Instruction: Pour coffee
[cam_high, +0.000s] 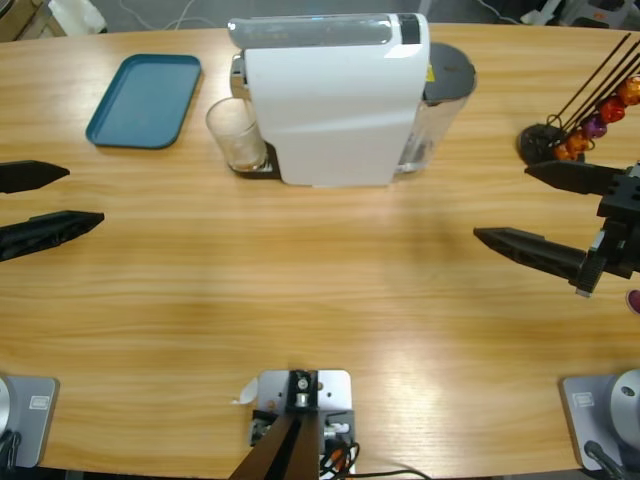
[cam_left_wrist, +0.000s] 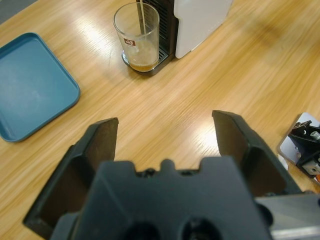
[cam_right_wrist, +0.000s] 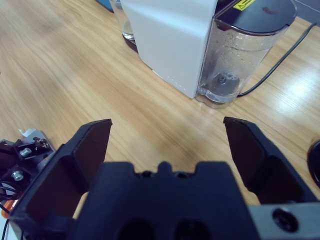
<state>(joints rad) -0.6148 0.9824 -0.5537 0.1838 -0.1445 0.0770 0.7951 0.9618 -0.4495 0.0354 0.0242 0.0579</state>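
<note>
Both grippers hang open over the wooden table (cam_high: 300, 290) and hold nothing. In the high view the left gripper (cam_high: 45, 200) comes in from the left edge, and the right gripper (cam_high: 535, 210) comes in from the right edge; each one has its 2 black jaws spread wide.

As landmark I take the white coffee machine (cam_high: 335, 100), which stands at the far middle of the table. At its left side, under the spout and on the dark drip tray, stands a clear glass (cam_left_wrist: 136, 37). It is upright and has a small red label. A thin stream of coffee (cam_left_wrist: 142, 17) runs into it, and a shallow brown layer lies at its bottom. Further to the left of the machine, well apart from the glass, lies a flat blue tray (cam_high: 145, 100) with nothing on it. Just at the right side of the machine sits its transparent water tank (cam_right_wrist: 240, 55) with a dark lid, and a black cable (cam_right_wrist: 277, 62) goes away from it. Far to the right of the machine, near the table edge, stands a black wire holder with coloured capsules (cam_high: 595, 120). The left gripper points toward the glass, the right gripper toward the tank; both are well apart from the machine.
</note>
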